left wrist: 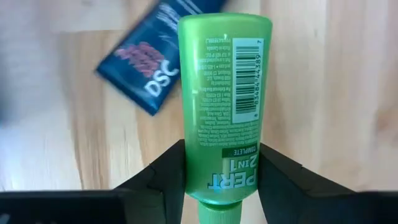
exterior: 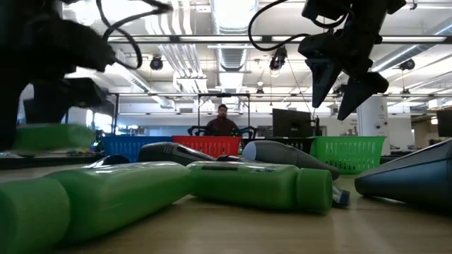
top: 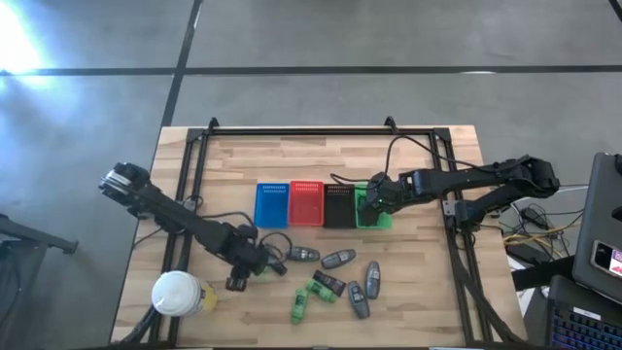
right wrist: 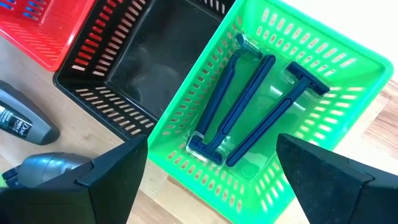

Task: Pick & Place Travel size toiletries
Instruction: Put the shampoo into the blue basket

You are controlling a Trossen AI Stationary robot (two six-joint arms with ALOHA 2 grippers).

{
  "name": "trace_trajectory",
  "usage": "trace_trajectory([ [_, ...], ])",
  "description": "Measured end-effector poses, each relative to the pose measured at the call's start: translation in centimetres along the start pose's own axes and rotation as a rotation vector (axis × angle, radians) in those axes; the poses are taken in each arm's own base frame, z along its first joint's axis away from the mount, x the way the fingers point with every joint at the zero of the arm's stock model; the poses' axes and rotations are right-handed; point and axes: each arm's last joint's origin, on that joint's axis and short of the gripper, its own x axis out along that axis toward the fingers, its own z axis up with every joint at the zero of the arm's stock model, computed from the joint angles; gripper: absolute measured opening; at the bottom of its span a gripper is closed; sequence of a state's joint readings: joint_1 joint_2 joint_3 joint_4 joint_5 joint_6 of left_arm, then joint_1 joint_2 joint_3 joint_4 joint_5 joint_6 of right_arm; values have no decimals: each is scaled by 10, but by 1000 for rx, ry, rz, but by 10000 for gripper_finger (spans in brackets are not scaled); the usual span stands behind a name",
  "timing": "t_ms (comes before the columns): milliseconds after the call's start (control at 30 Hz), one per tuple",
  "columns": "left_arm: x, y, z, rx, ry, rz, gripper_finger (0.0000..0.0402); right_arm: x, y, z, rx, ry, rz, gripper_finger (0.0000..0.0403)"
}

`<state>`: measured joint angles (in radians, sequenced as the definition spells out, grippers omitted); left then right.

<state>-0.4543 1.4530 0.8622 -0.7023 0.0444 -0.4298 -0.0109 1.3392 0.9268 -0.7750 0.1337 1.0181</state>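
Note:
My left gripper (top: 260, 262) (left wrist: 222, 168) is shut on a bright green tube (left wrist: 224, 93). A dark blue packet (left wrist: 155, 59) lies on the wood beyond it. My right gripper (top: 374, 199) (right wrist: 211, 146) (exterior: 332, 106) hangs open over the green basket (right wrist: 311, 68), touching nothing. Three dark blue razors (right wrist: 249, 106) lie flat on that basket's floor. Loose on the table are several grey tubes (top: 338, 259), two green tubes (top: 316, 290) and a dark packet (top: 328, 283). My left gripper pinches the green tube between its two fingers (left wrist: 168, 171), at the printed lower body next to the cap (left wrist: 222, 186). The fingers lie across the tube and come from above. In the low view the tube (exterior: 53, 137) looks level and lifted clear of the table.
Blue (top: 271, 204), red (top: 305, 202), black (top: 339, 206) and green (top: 362, 216) baskets stand in a row at the table's middle. A white-lidded cup (top: 177, 294) sits at the near left corner. A dark frame (top: 321, 131) borders the table. A person (exterior: 222, 121) sits beyond the far edge.

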Motion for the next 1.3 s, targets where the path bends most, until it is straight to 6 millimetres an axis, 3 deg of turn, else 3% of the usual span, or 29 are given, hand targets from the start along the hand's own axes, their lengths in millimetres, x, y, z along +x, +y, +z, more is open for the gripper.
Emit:
trace_trajectory([
  [167, -29, 15, 3, -374, -130, -27, 159, 0, 0, 0, 5, -1, 0, 345],
  [333, -53, 39, 12, -857, -362, -18, 159, 0, 0, 1, 27, -6, -1, 330],
  [500, -69, 58, 24, -1087, -621, -8, 161, 0, 0, 1, 32, -18, -5, 321],
  [633, -67, 73, 29, -1173, -686, 60, 161, 0, 0, 1, 32, -22, -8, 321],
  [900, -45, 100, 38, -1250, -629, 180, 161, 0, 0, 1, 32, -23, -9, 338],
  [1300, -22, 115, 40, -1263, -520, 260, 171, 0, 0, 1, 30, -23, -10, 329],
])
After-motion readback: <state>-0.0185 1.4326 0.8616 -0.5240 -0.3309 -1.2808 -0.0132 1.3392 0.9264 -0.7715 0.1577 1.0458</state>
